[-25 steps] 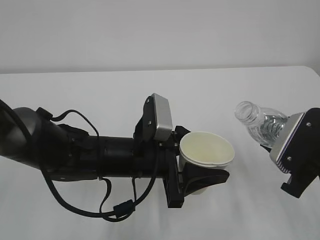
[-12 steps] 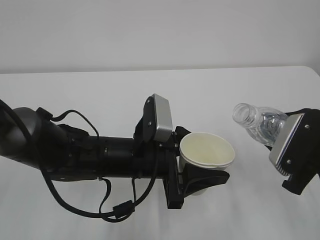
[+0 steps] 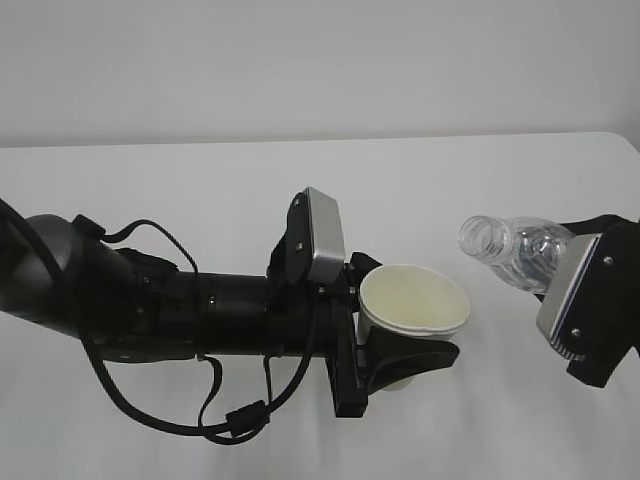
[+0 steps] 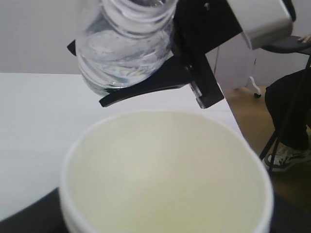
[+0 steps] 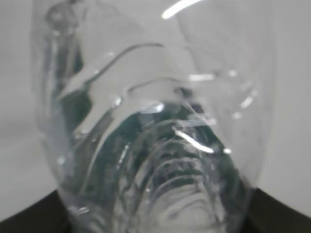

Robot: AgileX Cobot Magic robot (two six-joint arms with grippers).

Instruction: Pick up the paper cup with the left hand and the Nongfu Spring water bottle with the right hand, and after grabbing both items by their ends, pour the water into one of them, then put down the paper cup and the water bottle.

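My left gripper (image 3: 402, 322) reaches in from the left and is shut on the paper cup (image 3: 414, 298), which it holds upright above the table. The cup (image 4: 165, 174) fills the left wrist view, and its pale inside shows no liquid that I can make out. To the right, my right gripper (image 3: 548, 268) is shut on the Nongfu Spring water bottle (image 3: 512, 250). The bottle lies tilted, its open neck pointing left a little above and to the right of the cup's rim. Water (image 4: 121, 65) shows inside the clear bottle (image 5: 150, 145).
The white table (image 3: 200, 180) runs back to a grey wall. In the left wrist view, a seated person's dark leg and shoe (image 4: 287, 154) show past the table's right edge.
The right gripper has turned the bottle, so its neck has dropped and moved left toward the cup. The left arm and the cup have stayed put.
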